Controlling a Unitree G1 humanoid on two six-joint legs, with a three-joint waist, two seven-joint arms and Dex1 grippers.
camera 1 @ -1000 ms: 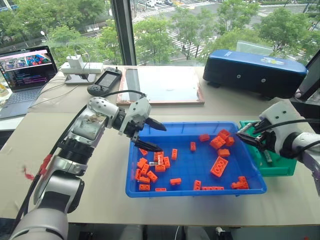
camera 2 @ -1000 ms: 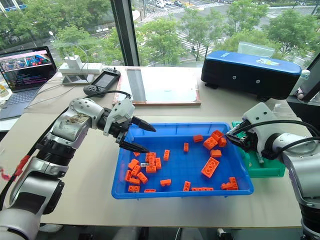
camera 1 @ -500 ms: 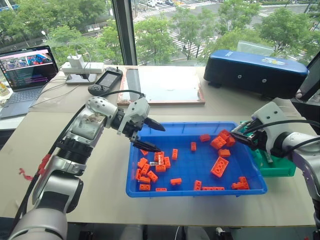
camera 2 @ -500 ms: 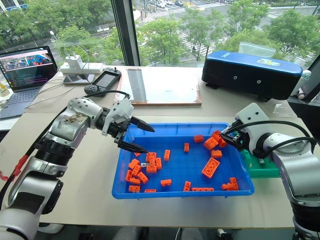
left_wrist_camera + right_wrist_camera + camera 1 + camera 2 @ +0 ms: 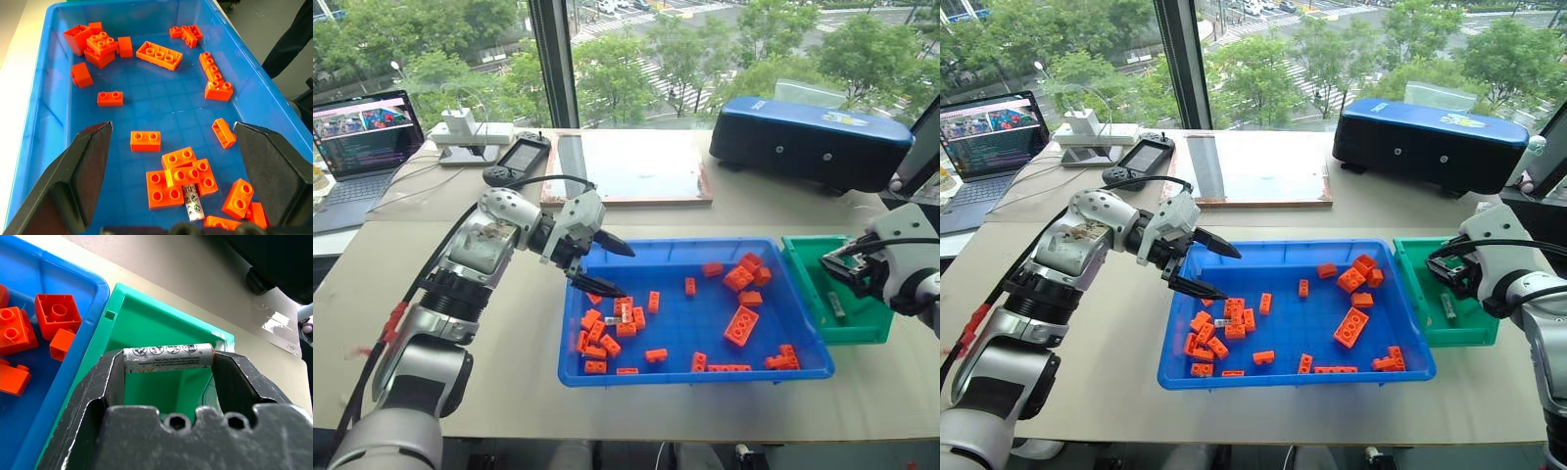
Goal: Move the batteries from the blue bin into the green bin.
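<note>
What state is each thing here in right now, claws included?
Left claw: open, poised above the blue bin.
Right claw: shut on a battery end to end, over the green bin.
Second battery: lying among orange bricks in the blue bin.
Third battery: lying in the green bin.
Laptop: open, screen lit.

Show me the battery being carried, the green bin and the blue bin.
battery (image 5: 168, 357): right wrist view, middle of its label.
green bin (image 5: 1409, 289): right eye view, near wall.
blue bin (image 5: 1288, 367): right eye view, front rim.
</note>
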